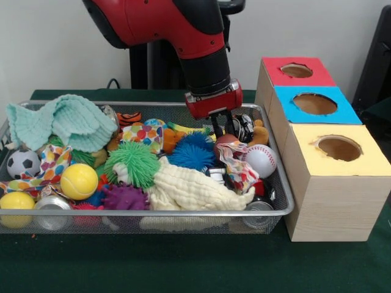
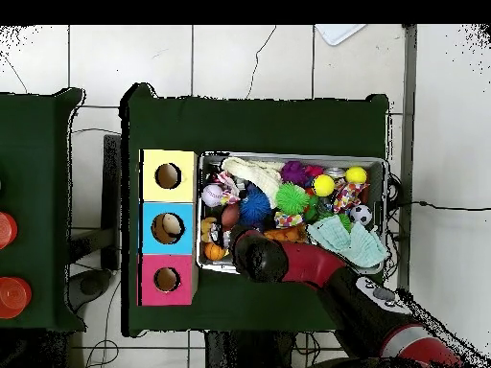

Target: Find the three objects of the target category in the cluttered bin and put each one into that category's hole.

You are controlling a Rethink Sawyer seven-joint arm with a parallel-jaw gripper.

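- Front view: the bin [image 1: 278, 183] lies wide across the green table [image 1: 183, 262], heaped with toys, and no clear bottle shows anywhere in it (the three are presumably buried, or hidden behind the arm), so which way one lies from the gripper, and its long axis, cannot be told.
- The three-box row stands just right of the bin: one red surround [image 1: 275, 76] farthest, one blue surround with the hole [image 1: 314, 104] in the middle, one yellow surround [image 1: 366, 162] nearest.
- The one arm [image 1: 195, 36] comes down over the bin's far right part, so the hole lies to its right.
- Two cloths are countable: one mint [image 1: 67, 122] at far left, one cream [image 1: 189, 189] near centre.
- One blue spiky ball [image 1: 192, 152] and one green spiky ball [image 1: 131, 162]; one baseball [image 1: 261, 160], one soccer ball [image 1: 23, 163]; two yellow balls [image 1: 78, 181].
- Two metal cans [image 1: 52, 204] sit at the near rim.
- The gripper [image 1: 221, 131] dips among the toys; its black fingers appear slightly apart, clasping nothing visible.
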